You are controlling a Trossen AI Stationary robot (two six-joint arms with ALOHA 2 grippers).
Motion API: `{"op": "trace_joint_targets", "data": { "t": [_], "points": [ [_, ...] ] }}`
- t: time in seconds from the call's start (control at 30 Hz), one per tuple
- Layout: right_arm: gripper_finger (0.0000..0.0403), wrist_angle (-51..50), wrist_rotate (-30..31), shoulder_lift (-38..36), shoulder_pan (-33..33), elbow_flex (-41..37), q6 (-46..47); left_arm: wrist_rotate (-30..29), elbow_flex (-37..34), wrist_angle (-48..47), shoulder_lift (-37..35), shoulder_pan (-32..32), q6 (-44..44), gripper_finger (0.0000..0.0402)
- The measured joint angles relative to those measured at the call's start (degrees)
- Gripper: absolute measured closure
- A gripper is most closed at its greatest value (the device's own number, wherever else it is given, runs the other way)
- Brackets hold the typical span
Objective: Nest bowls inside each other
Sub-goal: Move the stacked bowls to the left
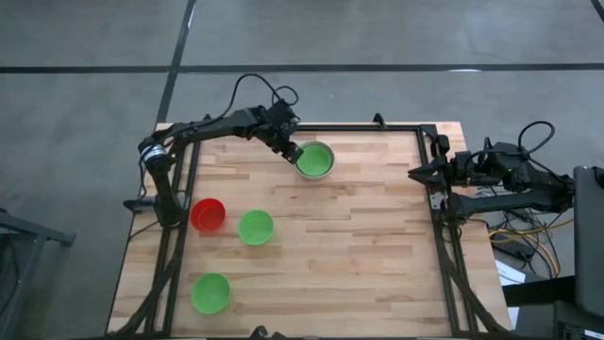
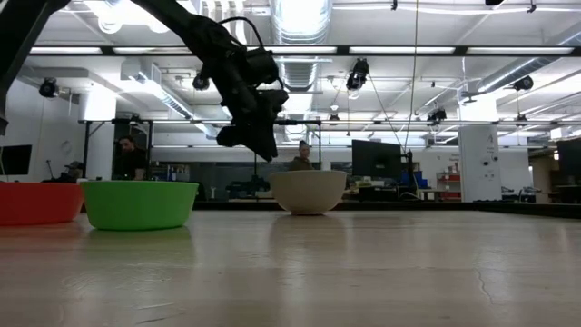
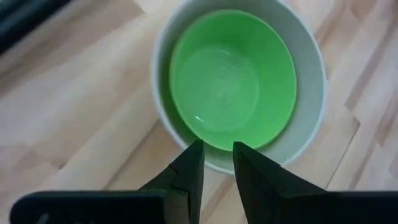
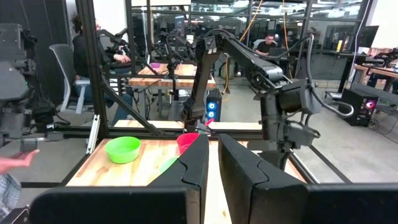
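A pale white-grey bowl (image 1: 316, 144) stands on its base at the table's far middle, and a green bowl (image 1: 314, 161) sits nested inside it (image 3: 231, 78). My left gripper (image 3: 217, 158) hovers just above the pale bowl's left rim (image 2: 265, 150), slanting down. It is open by a narrow gap with nothing between the fingers. A red bowl (image 1: 209, 214) and two more green bowls (image 1: 256, 228) (image 1: 210, 293) rest on the table's left half. My right gripper (image 1: 415, 173) waits at the right edge, level and slightly open (image 4: 211, 146).
A black metal frame (image 1: 429, 189) runs along the table's left, far and right edges. The wooden top (image 1: 359, 255) is bare planks across its middle and right. Beyond the table, people sit at desks in the room (image 2: 127, 154).
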Motion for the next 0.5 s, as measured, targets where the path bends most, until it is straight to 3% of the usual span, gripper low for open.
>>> {"op": "trace_joint_targets", "data": {
  "t": [0.23,0.5],
  "points": [
    [0.0369,0.0,0.0,0.0,0.0,0.0,0.0,-0.3,0.5,-2.6,0.0,1.6,-4.3,0.0305],
    [0.0369,0.0,0.0,0.0,0.0,0.0,0.0,0.1,0.5,-3.2,0.0,2.0,-5.3,0.0241]
  ]
}}
